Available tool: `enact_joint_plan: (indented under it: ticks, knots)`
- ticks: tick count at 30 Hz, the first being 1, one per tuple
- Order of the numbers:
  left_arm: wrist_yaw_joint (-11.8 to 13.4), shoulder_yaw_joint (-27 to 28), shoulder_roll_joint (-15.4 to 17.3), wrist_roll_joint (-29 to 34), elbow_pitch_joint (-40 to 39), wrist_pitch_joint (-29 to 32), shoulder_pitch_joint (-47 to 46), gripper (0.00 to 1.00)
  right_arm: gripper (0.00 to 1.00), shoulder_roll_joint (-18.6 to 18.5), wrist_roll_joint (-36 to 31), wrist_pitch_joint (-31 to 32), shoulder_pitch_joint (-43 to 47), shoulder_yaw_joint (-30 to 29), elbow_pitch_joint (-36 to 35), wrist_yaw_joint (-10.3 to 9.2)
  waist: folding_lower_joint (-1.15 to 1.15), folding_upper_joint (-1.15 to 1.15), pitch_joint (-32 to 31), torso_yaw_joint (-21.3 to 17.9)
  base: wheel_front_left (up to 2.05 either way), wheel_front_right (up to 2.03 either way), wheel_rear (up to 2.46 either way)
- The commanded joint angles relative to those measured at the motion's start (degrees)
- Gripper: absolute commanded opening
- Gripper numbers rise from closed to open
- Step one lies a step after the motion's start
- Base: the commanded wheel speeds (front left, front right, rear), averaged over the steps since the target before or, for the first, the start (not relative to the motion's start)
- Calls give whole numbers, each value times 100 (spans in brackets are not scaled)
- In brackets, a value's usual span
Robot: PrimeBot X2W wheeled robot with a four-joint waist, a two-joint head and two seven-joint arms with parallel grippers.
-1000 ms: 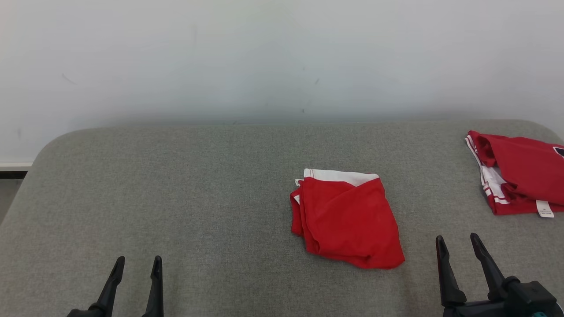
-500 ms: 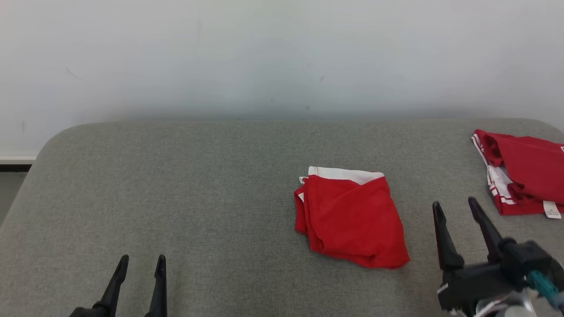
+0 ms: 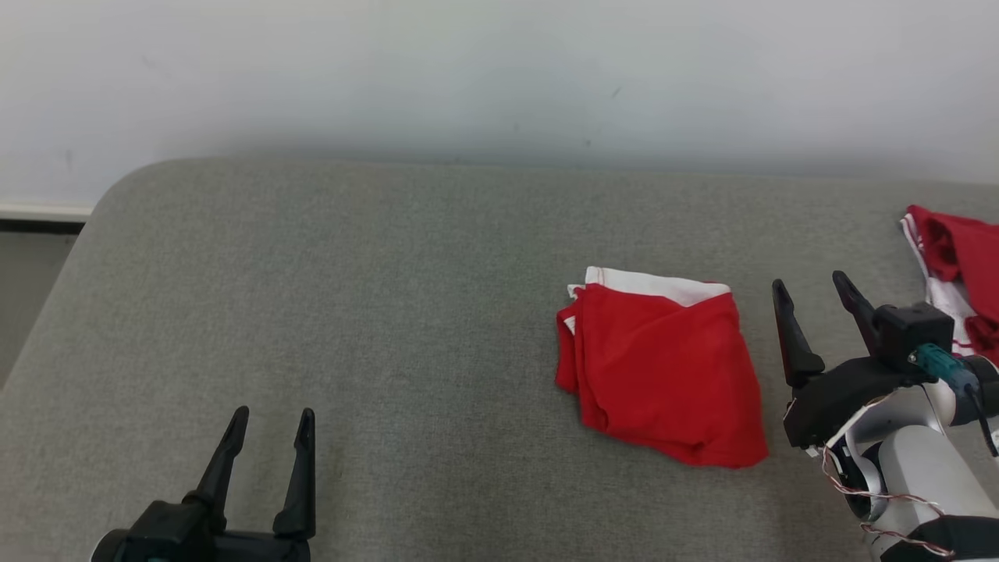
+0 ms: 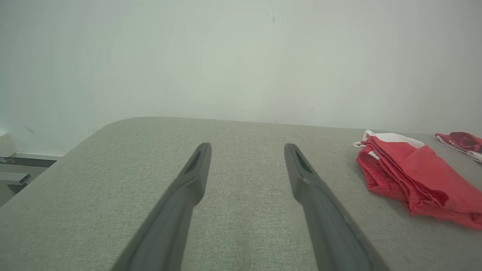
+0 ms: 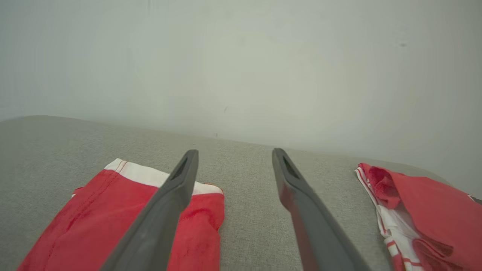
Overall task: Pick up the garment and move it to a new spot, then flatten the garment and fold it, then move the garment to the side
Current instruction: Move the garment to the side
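Sitting folded on the grey surface [image 3: 351, 297], the garment [image 3: 663, 371] looks loose and uneven, though its layers are hard to judge. Empty and spread wide, the right gripper [image 3: 808, 281] hovers just beside it; the left gripper [image 3: 274, 411] likewise, well apart.

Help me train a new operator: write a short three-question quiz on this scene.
1. True or false: the left gripper and the right gripper both stand open, holding nothing.
2. The folded red garment lies on: A) bare wood; B) a grey fabric surface; C) a tray.
3. Fill in: the second red garment, at the surface's right edge, has ___ stripes.

Key: 1 true; 2 B; 3 white.
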Motion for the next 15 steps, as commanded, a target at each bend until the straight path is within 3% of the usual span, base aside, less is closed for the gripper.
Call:
enact_joint_plan:
  ticks: [1,15]
  knots:
    - [-21,-11,-3,-21,17,2,-102,100,100,-63,25,-14,-122,42,231,-1,-1,0,236,197,0,0,0]
    - [-24,-71,-65,-25,134,2,-392,100,100,66,313,-30,-662,590,2217,-1,-1,0,583,290,0,0,0]
